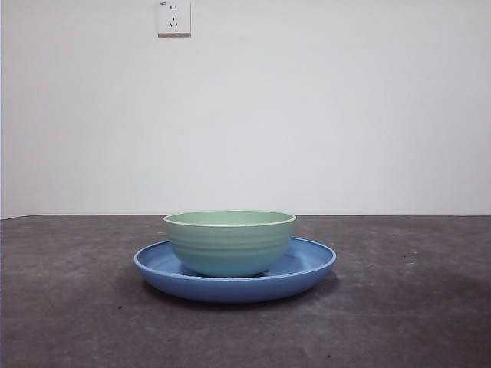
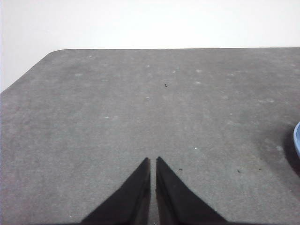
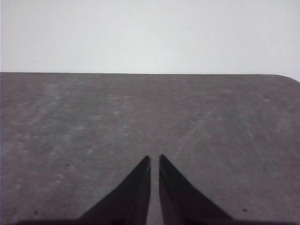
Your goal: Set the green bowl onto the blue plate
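The left gripper (image 2: 153, 159) hangs low over the bare grey table (image 2: 140, 108), its jaws nearly together and holding nothing. The right gripper (image 3: 154, 157) is the same, jaws almost closed and empty. There is one green bowl (image 1: 230, 242), upright on one blue plate (image 1: 307, 264), well apart from both grippers. Only an edge of the plate shows beside the left gripper.

Bowl (image 1: 230, 244) upright on the plate (image 1: 307, 268), plate in the middle of the tabletop (image 1: 69, 307), wall behind with a socket (image 1: 174, 17) high up, left of the bowl
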### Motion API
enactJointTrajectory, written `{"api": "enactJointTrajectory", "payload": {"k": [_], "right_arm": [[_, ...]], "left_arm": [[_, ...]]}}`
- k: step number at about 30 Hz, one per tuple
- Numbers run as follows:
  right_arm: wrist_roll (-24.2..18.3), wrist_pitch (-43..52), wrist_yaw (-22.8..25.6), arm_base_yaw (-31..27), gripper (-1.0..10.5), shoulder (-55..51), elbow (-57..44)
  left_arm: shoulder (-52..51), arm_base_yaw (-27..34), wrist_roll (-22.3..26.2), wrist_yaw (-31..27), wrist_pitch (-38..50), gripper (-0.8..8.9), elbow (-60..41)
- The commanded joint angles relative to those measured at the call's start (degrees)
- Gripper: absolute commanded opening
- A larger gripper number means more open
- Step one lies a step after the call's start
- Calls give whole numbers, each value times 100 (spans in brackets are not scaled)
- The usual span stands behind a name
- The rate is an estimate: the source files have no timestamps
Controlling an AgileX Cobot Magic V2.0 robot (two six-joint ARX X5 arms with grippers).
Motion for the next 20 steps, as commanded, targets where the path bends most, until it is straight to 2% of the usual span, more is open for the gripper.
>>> {"api": "enactJointTrajectory", "payload": {"k": [1,7,12,20], "right_arm": [[-87,-90,28,-24,29,-76,-28],[-175,-382,-66,-24,28,-111,-28],[-264,-780,-472,-46,29,-111,-28],[-299,-780,-474,-105,29,-111,-28]], "left_arm": [[-17,-7,-11,-42,-42,19,-116],[-17,-7,-11,-42,-42,19,-116],[-17,-7,-11,-42,-42,19,-116],[-17,-7,-11,-42,-42,19,-116]]}}
